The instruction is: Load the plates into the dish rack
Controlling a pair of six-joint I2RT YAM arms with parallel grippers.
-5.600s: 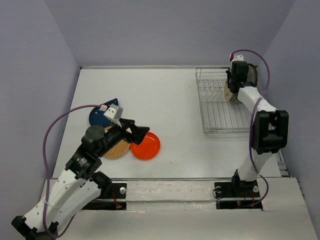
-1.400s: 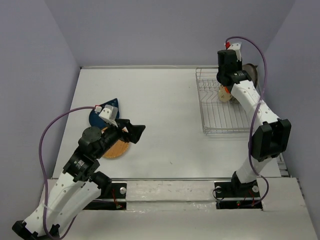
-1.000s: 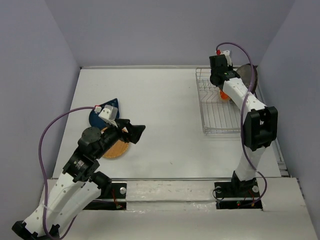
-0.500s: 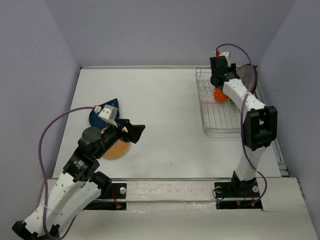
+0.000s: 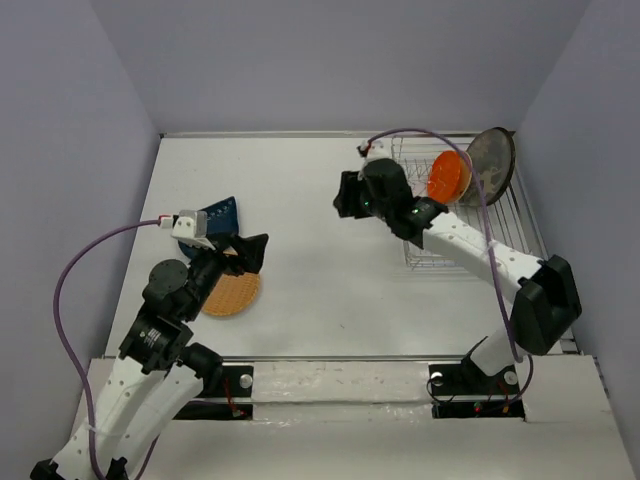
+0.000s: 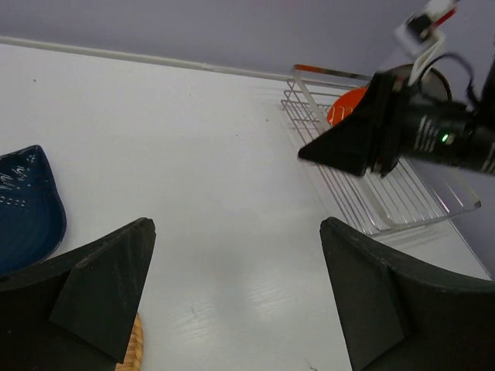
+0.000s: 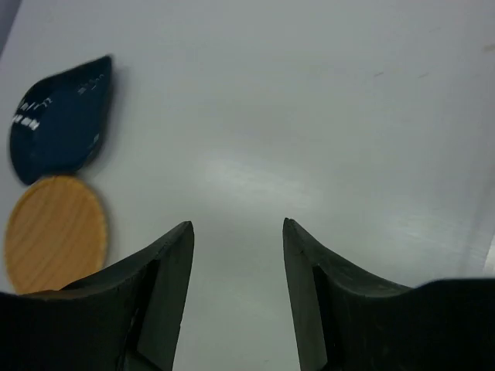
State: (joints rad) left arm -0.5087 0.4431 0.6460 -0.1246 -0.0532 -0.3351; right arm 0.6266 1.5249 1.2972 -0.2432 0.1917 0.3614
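left gripper (image 5: pixel 250 250): jaws spread wide with nothing between them, hanging over the left part of the table (image 5: pixel 300 180), right by the tan plate's far edge
right gripper (image 5: pixel 343 197): jaws apart and empty, out over bare table to the left of the rack, fingers pointing away from it
dish rack (image 5: pixel 480 215): silver wire rack at the far right of the table, with the right arm reaching across its near left corner
orange plate (image 5: pixel 448 175): standing on edge in the far part of the rack, face turned toward the arms
grey plate (image 5: pixel 490 158): also upright, just beside the orange one on its right, leaning at the rack's far right corner; pattern too dim to make out
tan waffle plate (image 5: pixel 232 293): flat on the table at the left, partly under the left arm
dark blue leaf plate (image 5: pixel 215 215): flat on the table just beyond the tan one, point aimed at the far side; from the right wrist the two look to be touching or nearly so, i can't tell which
other plates: a pale one is in the rack, mostly hidden behind the orange one
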